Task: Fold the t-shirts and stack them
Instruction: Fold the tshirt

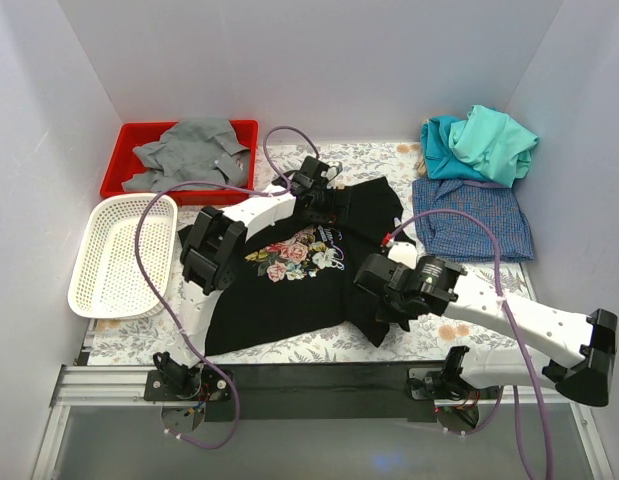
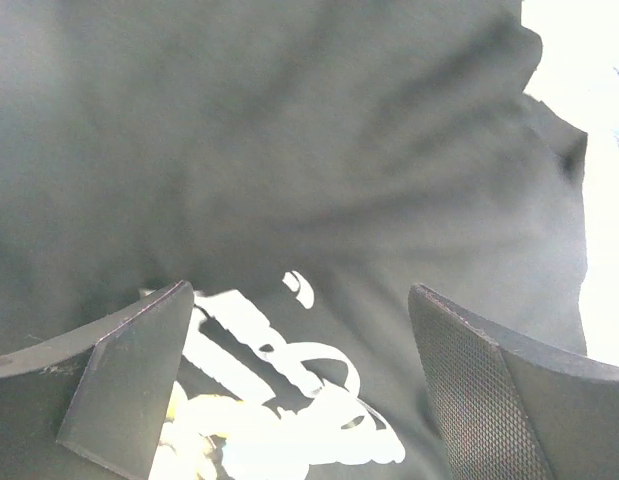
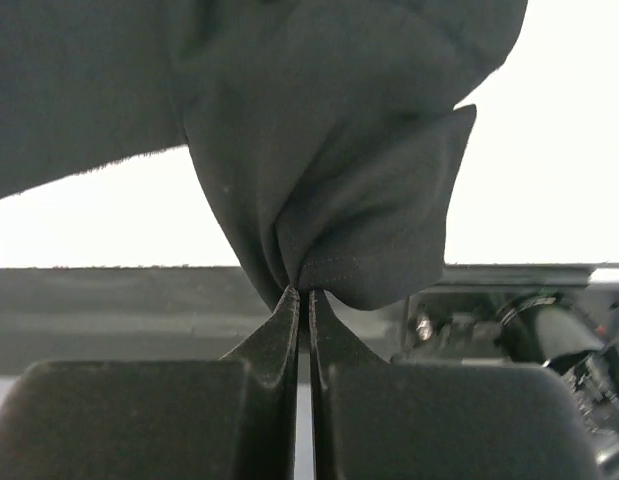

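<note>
**Black shirt pinched at one edge, first fold to be set up**

Black cloth is spread at the centre of the table (image 1: 319, 348) in the top view. This is the black t-shirt (image 1: 279, 315), with its rose print (image 1: 294, 255) facing up. The right gripper (image 3: 300, 292) is closed tight on a bunched fold of the shirt's edge, at about 4 o'clock of the garment. In the right wrist view the cloth is seen gathered above the shut jaws. The left gripper (image 2: 299, 300) is held wide apart over the upper chest, toward 12 o'clock, with nothing between its fingers. Whether its pads touch the cloth cannot be told.

The step in hand is judged to be the first fold. A second edge should be taken by the left gripper before anything is lifted further, so that the cloth is carried from two points and not dragged into a twist. The held edge should then be laid across low and flat.

Teal and mint shirts (image 1: 479, 145) are piled at 2 o'clock, and the blue-checked shirt (image 1: 471, 225) lies toward 3 o'clock. The white basket (image 1: 119, 255) at 9 o'clock and the red tray (image 1: 129, 135) at 11 o'clock are close beside the work.
</note>
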### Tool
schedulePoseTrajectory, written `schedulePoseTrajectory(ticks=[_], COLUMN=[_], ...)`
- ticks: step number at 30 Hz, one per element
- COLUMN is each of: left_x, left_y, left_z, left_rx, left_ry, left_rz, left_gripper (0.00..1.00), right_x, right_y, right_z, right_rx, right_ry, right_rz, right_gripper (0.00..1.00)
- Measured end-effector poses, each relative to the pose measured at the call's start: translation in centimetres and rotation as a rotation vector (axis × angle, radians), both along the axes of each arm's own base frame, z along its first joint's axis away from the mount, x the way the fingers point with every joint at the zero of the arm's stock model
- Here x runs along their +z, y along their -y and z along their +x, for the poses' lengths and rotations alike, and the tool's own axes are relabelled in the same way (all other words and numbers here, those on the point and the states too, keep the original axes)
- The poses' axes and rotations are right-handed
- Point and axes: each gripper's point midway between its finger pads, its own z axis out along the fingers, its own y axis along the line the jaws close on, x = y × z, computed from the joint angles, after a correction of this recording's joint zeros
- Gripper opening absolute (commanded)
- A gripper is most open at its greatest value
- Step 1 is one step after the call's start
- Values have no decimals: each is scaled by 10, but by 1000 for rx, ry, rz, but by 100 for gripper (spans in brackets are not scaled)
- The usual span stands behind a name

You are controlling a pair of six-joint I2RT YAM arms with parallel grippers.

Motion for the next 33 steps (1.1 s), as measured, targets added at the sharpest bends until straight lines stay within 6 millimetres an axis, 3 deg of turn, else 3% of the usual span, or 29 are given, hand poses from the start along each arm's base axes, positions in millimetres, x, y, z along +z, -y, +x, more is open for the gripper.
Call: schedulePoseTrajectory(ticks=[8, 12, 15, 19, 21, 22, 23, 25, 27, 29, 30, 31, 32, 33], left_x=[73, 105, 115, 109, 100, 89, 88, 86, 77, 68, 64, 61, 61, 63], left_y=[1, -18, -40, -70, -82, -97, -103, -115, -143, -172, -183, -199, -206, -212], left_z=[-30, -46, -50, -47, -45, -44, -41, -37, -27, -20, -19, -17, -15, -13], left_rx=[-59, -29, 40, 146, 190, 239, 265, 320, 418, 499, 530, 569, 587, 604], left_ry=[9, 59, 110, 151, 147, 138, 138, 133, 111, 79, 65, 51, 46, 47], left_rz=[-111, -115, -70, 32, 76, 137, 149, 171, 205, 218, 220, 224, 225, 223], left_gripper=[88, 88, 90, 90, 91, 91, 91, 91, 92, 92, 92, 92, 92, 93], right_x=[-25, -27, -23, -13, -8, -6, -10, -7, -17, -31, -37, -45, -49, -54], right_y=[5, 7, 1, -20, -39, -67, -67, -90, -125, -132, -134, -137, -139, -140], right_z=[27, 47, 67, 101, 119, 148, 148, 171, 200, 206, 209, 216, 222, 226], right_rx=[36, 58, 72, 127, 170, 249, 279, 335, 394, 448, 467, 483, 490, 489], right_ry=[3, 31, 57, 105, 133, 166, 142, 144, 177, 154, 143, 130, 125, 118], right_rz=[-200, -241, -247, -256, -250, -254, -281, -298, -279, -299, -308, -318, -320, -321], right_gripper=[1, 1, 1, 1, 1, 1, 1, 1, 1, 1, 5, 38, 62, 74])
